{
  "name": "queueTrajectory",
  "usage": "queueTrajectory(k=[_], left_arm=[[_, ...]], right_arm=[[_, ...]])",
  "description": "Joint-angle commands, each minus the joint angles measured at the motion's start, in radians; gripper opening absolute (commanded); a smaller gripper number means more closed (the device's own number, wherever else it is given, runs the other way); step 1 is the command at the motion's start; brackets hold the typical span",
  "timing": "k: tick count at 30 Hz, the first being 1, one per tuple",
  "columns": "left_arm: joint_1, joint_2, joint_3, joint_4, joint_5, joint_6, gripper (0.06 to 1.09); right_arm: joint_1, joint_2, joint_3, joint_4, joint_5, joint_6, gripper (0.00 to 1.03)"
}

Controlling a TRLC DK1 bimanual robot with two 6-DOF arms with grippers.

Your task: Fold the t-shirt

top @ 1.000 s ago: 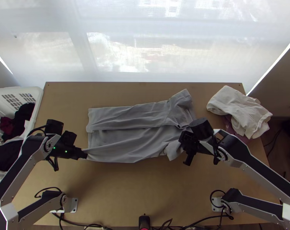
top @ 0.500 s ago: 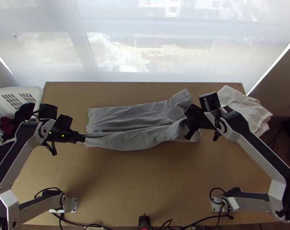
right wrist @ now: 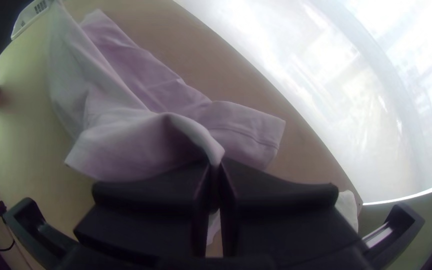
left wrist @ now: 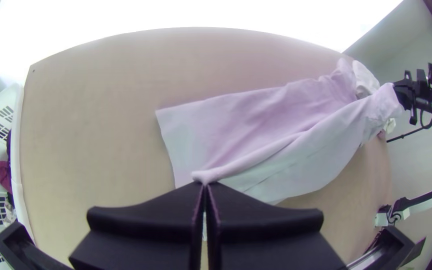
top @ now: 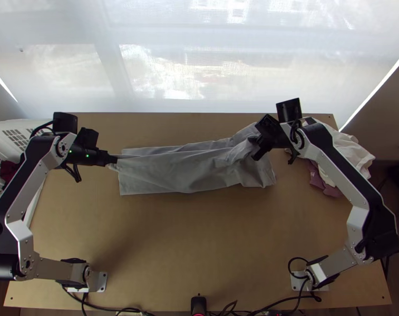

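Bringing both arms away from the table's near edge in step, I carry the near side of the shirt towards the window. The light wooden table [top: 199, 253] stretches out on the near side of both sets of jaws. Across it, from one set of jaws to the other, runs the grey cotton-looking t-shirt [top: 183, 176], long and narrow, its lower body lying on the wood and a raised layer slung between my two grips. Behind the left jaws stands a white slatted plastic basket [left wrist: 1, 105] of clothes; out past the right jaws sits a crumpled heap of white cloth [top: 352, 152], with a mauve piece of fabric [top: 320, 181] poking from under it.

What has just changed is the overlap. A second ago the far strip lay open to view and the gripped edge hung well on the near side; now that edge is drawn over the strip and covers much of it. I take this for a lengthwise fold, well along but not yet laid down.

My black left gripper [top: 114, 160] is clenched on the hem corner, and my black right gripper [top: 258, 151] is clamped on a bunched pinch at the sleeve end. Just beyond the right jaws, a flat sleeve with a stitched hem [right wrist: 256, 130] rests on the wood. Next I'd want to line the edges up, lower both ends together and let go; the bunching by the right jaws could leave a crease.
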Motion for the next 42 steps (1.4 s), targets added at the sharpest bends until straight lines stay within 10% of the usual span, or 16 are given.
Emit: queueTrajectory(k=[1,30,35,38,40,42], left_arm=[[0.005,0.136,0.132,0.014,-0.016,-0.004,0.09],[-0.012,0.522,0.402,0.014,-0.076,-0.018,0.09],[-0.016,0.547,0.359,0.006,-0.076,-0.030,0.09],[-0.024,0.547,0.345,-0.018,-0.076,-0.027,0.42],[-0.026,0.541,0.345,-0.038,-0.076,-0.021,0.88],[-0.024,0.530,0.347,-0.058,-0.076,-0.017,1.03]], right_arm=[[-0.036,0.135,0.137,0.003,-0.004,0.005,0.03],[-0.109,0.529,0.472,-0.048,-0.005,0.032,0.04],[-0.106,0.534,0.443,-0.060,-0.005,0.064,0.50],[-0.099,0.529,0.427,-0.063,-0.005,0.078,0.94],[-0.092,0.520,0.421,-0.065,-0.005,0.081,0.99],[-0.088,0.506,0.421,-0.065,-0.005,0.087,0.99]])
